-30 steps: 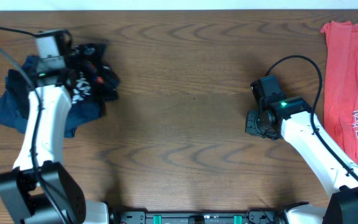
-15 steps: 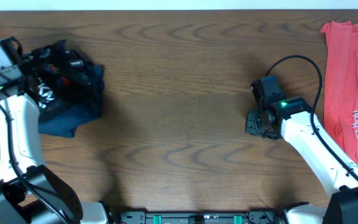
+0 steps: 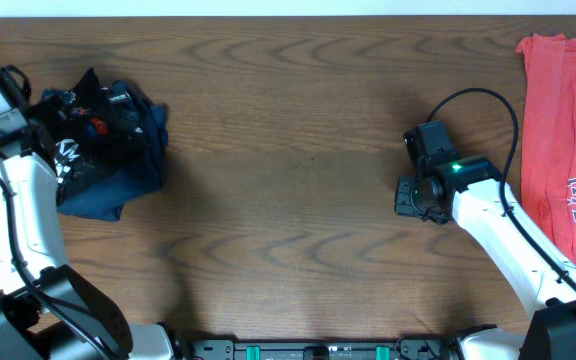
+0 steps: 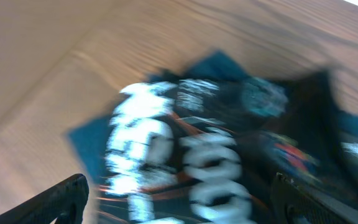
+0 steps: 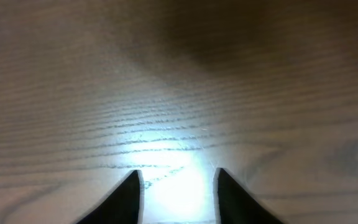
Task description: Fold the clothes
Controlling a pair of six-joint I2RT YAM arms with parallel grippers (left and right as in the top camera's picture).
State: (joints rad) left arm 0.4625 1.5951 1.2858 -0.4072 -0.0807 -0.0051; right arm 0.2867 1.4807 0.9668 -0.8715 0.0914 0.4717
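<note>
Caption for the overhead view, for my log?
Left arm at a crumpled black jersey, far left; right arm right of centre; red shirt along the right edge.

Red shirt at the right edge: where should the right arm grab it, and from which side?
Probably the top-left corner, near the collar, of the red shirt. Bring the right gripper in from the middle of the table: the shirt lies flat and long, and that edge borders bare wood, so the fingers can slip under.

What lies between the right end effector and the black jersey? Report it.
Overhead view: only bare wooden table between right end effector and black jersey.
</note>
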